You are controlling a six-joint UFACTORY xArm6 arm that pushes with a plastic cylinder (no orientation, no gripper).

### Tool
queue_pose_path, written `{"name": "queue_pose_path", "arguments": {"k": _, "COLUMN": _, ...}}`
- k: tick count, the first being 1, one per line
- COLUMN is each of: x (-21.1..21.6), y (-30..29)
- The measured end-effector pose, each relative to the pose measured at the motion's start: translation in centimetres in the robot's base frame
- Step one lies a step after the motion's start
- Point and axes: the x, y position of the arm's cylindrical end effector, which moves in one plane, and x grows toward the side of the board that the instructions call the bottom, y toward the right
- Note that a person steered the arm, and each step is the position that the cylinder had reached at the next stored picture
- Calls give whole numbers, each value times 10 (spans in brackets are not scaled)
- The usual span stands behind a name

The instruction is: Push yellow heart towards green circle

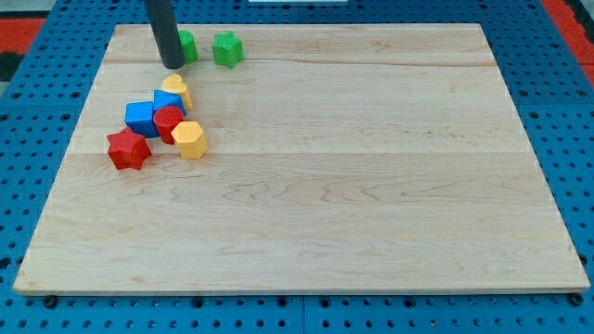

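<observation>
A yellow heart [176,89] lies near the top left corner of a pale wooden surface [353,186], at the upper end of a tight cluster of 6 blocks. Just above it, toward the view's top, my tip [172,66] rests on the surface, close to the heart, though contact cannot be confirmed. The rod is dark and comes down from the view's top edge. It partly hides the green circle [187,45], which sits directly behind it and peeks out on the rod's right side. A green star-like block [227,49] stands just to the right of the circle, apart from it. Below the heart, 2 blue blocks crowd together: a blue cube [140,116] to the left and another blue block [169,99] pressed against the heart's lower edge. A red cylinder [168,122] sits just beneath these, touching a yellow hexagon-like block [188,139] on its lower right. A red star [128,149] lies at the cluster's lower left. The arm carries no jaws, only the plain rod, so nothing is grasped. A blue pegboard [56,37] surrounds the surface.
</observation>
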Motion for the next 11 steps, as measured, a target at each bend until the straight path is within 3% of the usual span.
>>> {"name": "queue_pose_path", "arguments": {"k": 1, "x": 37, "y": 31}}
{"name": "queue_pose_path", "arguments": {"k": 3, "x": 62, "y": 102}}
{"name": "queue_pose_path", "arguments": {"k": 5, "x": 98, "y": 88}}
{"name": "queue_pose_path", "arguments": {"k": 7, "x": 98, "y": 35}}
{"name": "queue_pose_path", "arguments": {"k": 11, "x": 54, "y": 7}}
